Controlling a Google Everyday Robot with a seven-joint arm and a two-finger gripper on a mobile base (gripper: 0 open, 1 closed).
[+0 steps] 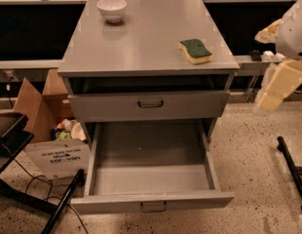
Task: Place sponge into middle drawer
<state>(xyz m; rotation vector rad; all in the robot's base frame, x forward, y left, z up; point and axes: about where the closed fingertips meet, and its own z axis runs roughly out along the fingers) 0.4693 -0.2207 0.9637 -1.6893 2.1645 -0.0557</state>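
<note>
The sponge [196,51], yellow with a dark green top face, lies on the grey cabinet top [141,43] near its right front corner. The middle drawer [151,199], the lower of the two visible ones, is pulled far out and its inside is bare; its dark loop handle [153,207] is mid-front. The like grey drawer above it [150,104] is pushed in. My gripper [275,89], cream-coloured, hangs at the right edge of the view, to the right of the cabinet and below the level of the sponge, apart from it.
A white bowl [111,9] stands at the back left of the cabinet top. An open cardboard box [51,130] with clutter sits on the floor to the left. Black chair legs [24,189] are at the lower left, and a black bar [292,172] lies on the floor at the right.
</note>
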